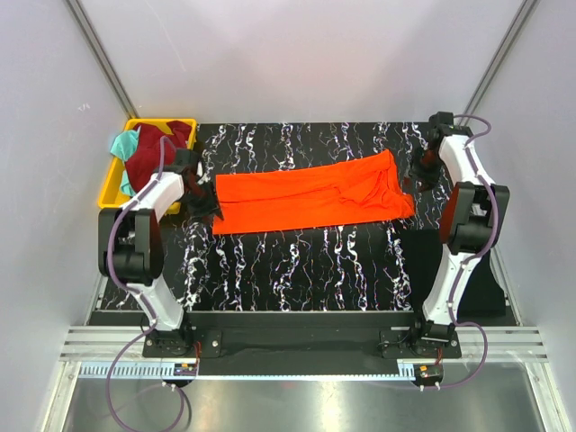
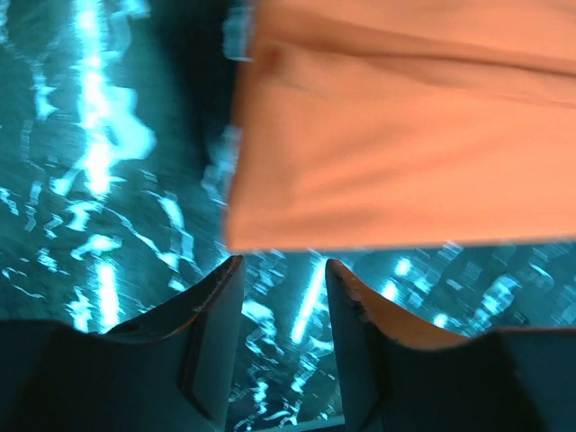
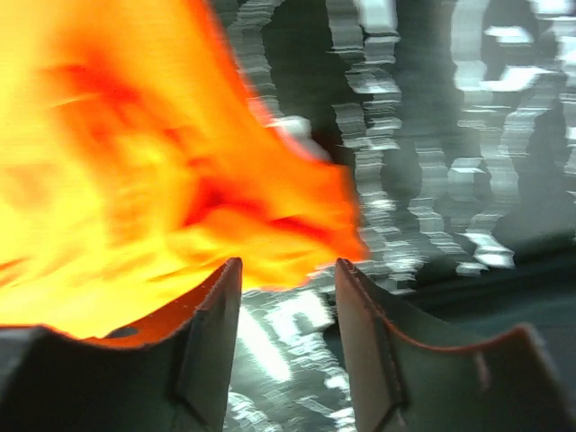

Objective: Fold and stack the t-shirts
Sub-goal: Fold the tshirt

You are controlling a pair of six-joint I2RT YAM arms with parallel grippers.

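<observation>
An orange t-shirt (image 1: 315, 192) lies folded into a long band across the black marbled table (image 1: 297, 270). My left gripper (image 1: 203, 200) is open and empty, just off the shirt's left end; in the left wrist view the shirt's edge (image 2: 396, 144) lies just beyond my fingertips (image 2: 284, 270). My right gripper (image 1: 418, 180) is open and empty at the shirt's right end; in the right wrist view the orange cloth (image 3: 162, 171) lies ahead of my fingertips (image 3: 288, 270), not between them. More shirts, dark red (image 1: 155, 153) and teal (image 1: 121, 142), sit in a yellow bin (image 1: 112, 189).
The yellow bin stands at the table's far left, next to my left arm. A dark mat or cloth (image 1: 472, 270) lies at the table's right side near the right arm's base. White walls with metal frame posts enclose the table.
</observation>
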